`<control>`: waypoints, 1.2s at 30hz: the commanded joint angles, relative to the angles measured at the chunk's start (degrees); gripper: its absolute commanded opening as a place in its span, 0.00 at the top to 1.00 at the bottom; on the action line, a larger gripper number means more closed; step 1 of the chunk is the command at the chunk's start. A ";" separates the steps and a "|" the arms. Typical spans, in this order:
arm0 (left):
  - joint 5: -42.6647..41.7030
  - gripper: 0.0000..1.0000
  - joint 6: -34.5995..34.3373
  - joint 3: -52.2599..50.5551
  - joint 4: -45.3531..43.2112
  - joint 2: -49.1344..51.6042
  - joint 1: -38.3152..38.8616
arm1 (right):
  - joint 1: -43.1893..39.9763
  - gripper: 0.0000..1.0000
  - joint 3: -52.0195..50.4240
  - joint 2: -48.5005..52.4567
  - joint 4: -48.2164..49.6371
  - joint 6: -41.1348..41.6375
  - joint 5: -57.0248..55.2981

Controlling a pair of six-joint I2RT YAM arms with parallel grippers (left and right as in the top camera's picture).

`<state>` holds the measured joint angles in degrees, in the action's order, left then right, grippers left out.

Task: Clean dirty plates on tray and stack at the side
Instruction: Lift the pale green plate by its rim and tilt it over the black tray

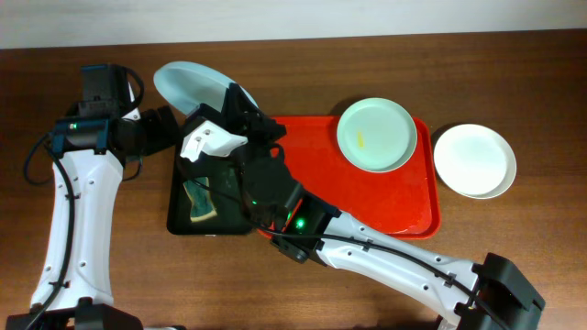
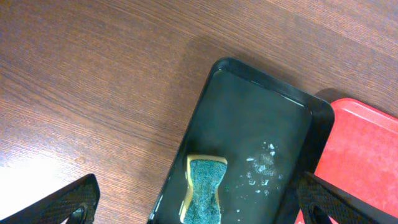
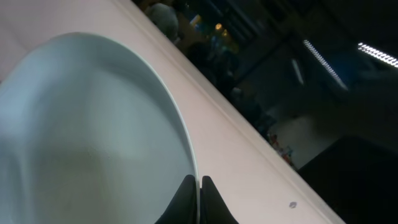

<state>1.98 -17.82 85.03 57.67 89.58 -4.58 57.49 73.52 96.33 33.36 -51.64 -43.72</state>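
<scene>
Right pincer (image 1: 235, 99), overhead: we see it clamped on the rim of the held mint plate (image 1: 188, 81), which is tilted just past the black tray (image 1: 179, 220) with the sponge (image 1: 199, 203) in it. We see the second mint plate (image 1: 376, 135), yellow smear on it, lying on the red tray (image 1: 367, 206). The white plate (image 1: 474, 160) lies on the counter (image 1: 514, 73) just beside that tray. Left wrist: we see the left pincer (image 2: 199, 190) spread wide, gripping nothing, with black tray and sponge below. Right wrist: we see fingertips (image 3: 185, 196) pinched together on the plate's rim.
</scene>
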 commanded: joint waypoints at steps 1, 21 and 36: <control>0.61 0.01 -0.57 0.15 -0.02 0.07 -0.09 | 0.42 0.96 0.94 -1.14 3.30 -1.99 -0.92; 0.61 0.01 -0.57 0.15 -0.02 0.07 -0.09 | 0.39 0.96 0.94 -1.14 8.92 -5.14 -0.70; 0.61 0.01 -0.57 0.15 0.04 0.07 -0.09 | 0.35 0.96 0.94 -1.14 8.90 -4.90 -3.50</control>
<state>1.98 -17.82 85.03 57.67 89.58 -4.58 57.47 73.52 96.31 41.69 -57.04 -45.67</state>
